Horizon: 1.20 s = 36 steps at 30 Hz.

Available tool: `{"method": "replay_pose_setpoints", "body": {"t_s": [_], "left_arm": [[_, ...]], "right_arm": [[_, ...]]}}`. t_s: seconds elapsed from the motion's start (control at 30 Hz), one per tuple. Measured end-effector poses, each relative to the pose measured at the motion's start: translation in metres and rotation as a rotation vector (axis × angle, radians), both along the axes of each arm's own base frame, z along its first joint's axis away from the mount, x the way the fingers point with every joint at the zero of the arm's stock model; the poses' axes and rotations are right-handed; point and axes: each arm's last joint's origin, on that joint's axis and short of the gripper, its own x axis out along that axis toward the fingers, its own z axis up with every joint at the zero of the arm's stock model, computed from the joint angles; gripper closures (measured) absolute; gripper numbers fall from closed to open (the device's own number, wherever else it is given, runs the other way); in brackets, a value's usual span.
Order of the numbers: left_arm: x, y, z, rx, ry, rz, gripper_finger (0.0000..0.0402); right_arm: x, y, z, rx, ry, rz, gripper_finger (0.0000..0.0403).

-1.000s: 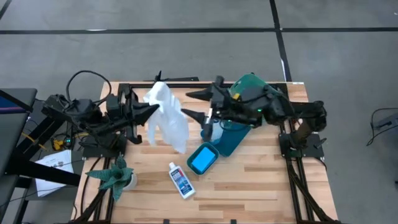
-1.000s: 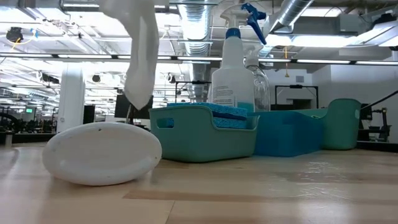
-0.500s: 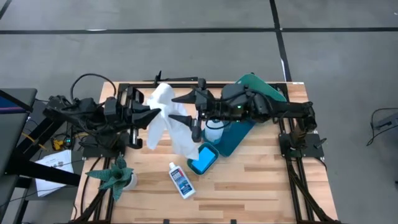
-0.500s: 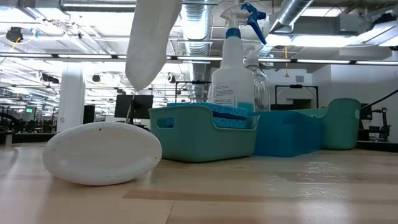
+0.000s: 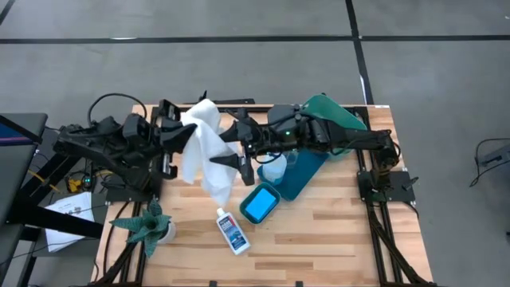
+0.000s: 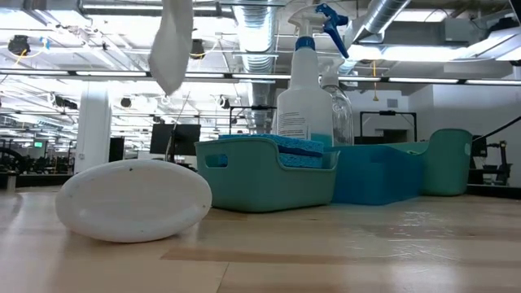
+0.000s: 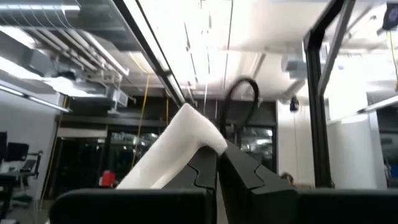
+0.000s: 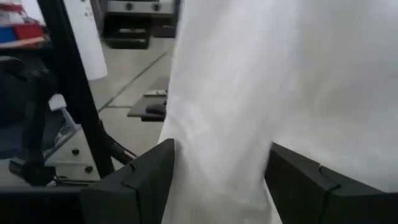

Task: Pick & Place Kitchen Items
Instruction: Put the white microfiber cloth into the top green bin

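Left gripper [image 5: 190,135] clamped tight on an upper fold of the white cloth [image 5: 209,155], raised over the far-left part of the table [image 5: 319,231]; in the left wrist view, dark fingers [image 7: 211,163] pressed together with cloth [image 7: 171,149] pinched between them. Right gripper [image 5: 233,147] reaching in from the right, jaws spread wide, one finger on either side of the hanging cloth; in the right wrist view, white fabric [image 8: 249,93] draped down between the two fingers [image 8: 149,171], no squeeze visible. Cloth held clear of the tabletop, lower end [image 6: 171,49] dangling high in the low view.

Just right of the cloth, under the right arm, a white spray bottle [image 5: 273,166] with blue trigger [image 6: 334,24], standing upright in the large blue tray [image 5: 307,171]; a clear plastic bottle [image 6: 340,110] just beside it. Nearer, a small teal bin [image 5: 260,203] with blue sponges [image 6: 295,146] inside. A green container [image 5: 331,112] at the far-right corner. Near the front edge, a small blue-labelled white bottle [image 5: 232,230] lying on its side. At the near-left corner, a green spiky plant [image 5: 147,225].
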Motion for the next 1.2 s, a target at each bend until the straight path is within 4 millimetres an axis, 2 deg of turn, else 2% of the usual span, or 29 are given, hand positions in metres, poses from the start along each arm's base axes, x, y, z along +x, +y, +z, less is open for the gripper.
{"method": "replay_pose_setpoints", "body": {"t_s": [0.13, 0.27, 0.4, 0.53, 0.7, 0.77, 0.97, 1.2], "left_arm": [[-0.003, 0.001, 0.004, -0.002, -0.052, -0.012, 0.0401], [-0.006, 0.001, 0.007, 0.003, -0.099, -0.032, 0.0401], [-0.005, 0.001, 0.007, 0.006, -0.097, -0.034, 0.0401], [-0.006, 0.001, 0.007, 0.005, -0.097, -0.034, 0.0401], [-0.005, 0.002, 0.007, -0.017, -0.090, -0.008, 0.0401], [-0.005, 0.003, 0.006, -0.043, -0.079, 0.027, 0.0396], [-0.009, 0.008, 0.006, -0.083, -0.041, 0.152, 0.0363], [-0.025, 0.019, 0.006, -0.203, 0.056, 0.374, 0.0308]], "right_arm": [[0.006, 0.001, -0.006, 0.000, 0.006, 0.011, 0.0175], [0.004, 0.001, -0.002, 0.002, -0.016, 0.014, 0.0175], [0.005, 0.001, -0.003, 0.002, -0.015, 0.013, 0.0196], [0.005, 0.002, -0.002, 0.002, -0.019, 0.015, 0.0254], [0.005, 0.005, -0.002, -0.008, -0.019, 0.027, 0.0362], [0.004, 0.005, -0.002, -0.006, -0.019, 0.052, 0.0391], [0.004, 0.006, -0.002, 0.020, -0.015, 0.094, 0.0397], [0.001, 0.009, 0.000, 0.081, -0.006, 0.151, 0.0400]]}}
